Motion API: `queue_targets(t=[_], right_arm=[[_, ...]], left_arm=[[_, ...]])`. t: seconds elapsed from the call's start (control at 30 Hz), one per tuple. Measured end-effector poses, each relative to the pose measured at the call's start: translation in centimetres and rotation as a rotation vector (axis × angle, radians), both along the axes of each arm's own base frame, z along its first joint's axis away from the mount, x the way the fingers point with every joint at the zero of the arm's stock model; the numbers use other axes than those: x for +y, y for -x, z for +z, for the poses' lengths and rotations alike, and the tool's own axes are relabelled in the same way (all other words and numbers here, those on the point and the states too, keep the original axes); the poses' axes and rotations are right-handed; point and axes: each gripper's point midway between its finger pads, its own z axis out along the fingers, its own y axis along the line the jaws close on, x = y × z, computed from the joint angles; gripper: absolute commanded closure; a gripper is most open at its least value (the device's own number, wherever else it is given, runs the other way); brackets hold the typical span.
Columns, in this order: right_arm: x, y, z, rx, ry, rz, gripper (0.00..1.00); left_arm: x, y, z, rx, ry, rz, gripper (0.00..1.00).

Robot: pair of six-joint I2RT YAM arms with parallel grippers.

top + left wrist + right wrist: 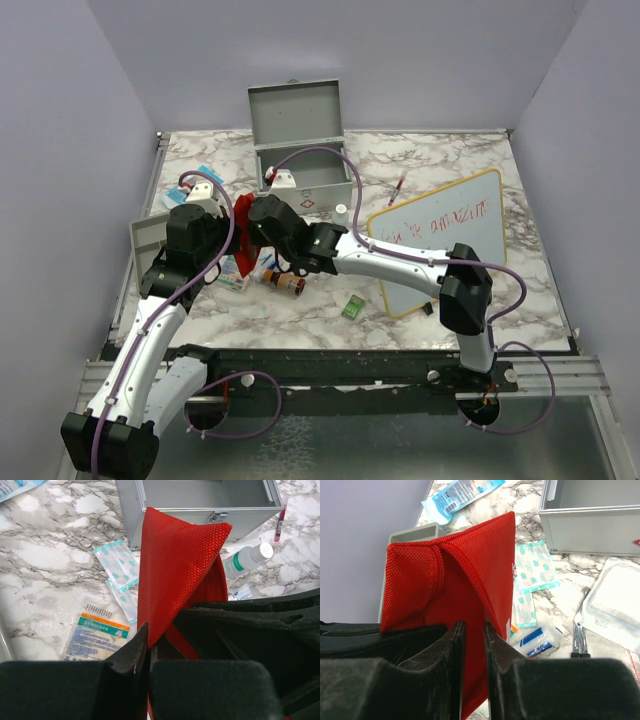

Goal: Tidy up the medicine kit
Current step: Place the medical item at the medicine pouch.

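Observation:
The medicine kit point(305, 185) stands at the back of the marble table, a grey metal box with its lid point(297, 110) raised; it also shows in the wrist views point(250, 520) point(590, 527). In front of it a red mesh pouch point(243, 225) point(175, 570) point(455, 580) hangs above the table between both arms. My left gripper point(230, 235) point(149, 645) is shut on the pouch's side. My right gripper point(262, 222) point(475, 630) has its jaws a little apart, with the pouch's fabric in the narrow gap.
A shallow grey tray point(145, 245) sits at the left edge and a wood-framed whiteboard point(440, 240) lies on the right. Plaster packets point(117, 565), a white bottle point(247, 559), a brown bottle point(288, 283), a green packet point(353, 307) and a red pen point(398, 188) lie around the kit.

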Motion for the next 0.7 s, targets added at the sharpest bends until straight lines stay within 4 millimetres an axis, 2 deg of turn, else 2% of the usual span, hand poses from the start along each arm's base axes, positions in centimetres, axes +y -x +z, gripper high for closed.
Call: queue_targets(t=[0.27,0.53,0.7], right_arm=[[0.3,0.9,0.2,0.002,0.009,0.069,0.71],[-0.9,4.6,1.2,0.016,-0.035,0.250,0.63],[-0.5,6.9,1.2,-0.009,-0.041,0.415,0.59]], left_arm=[[0.4,-0.2,-0.1,0.004,-0.007,0.026,1.00],[3.0,-0.7,-1.0,0.027,-0.070,0.172,1.00],[5.3,-0.4,-1.7,0.053,-0.123,0.288,1.00]])
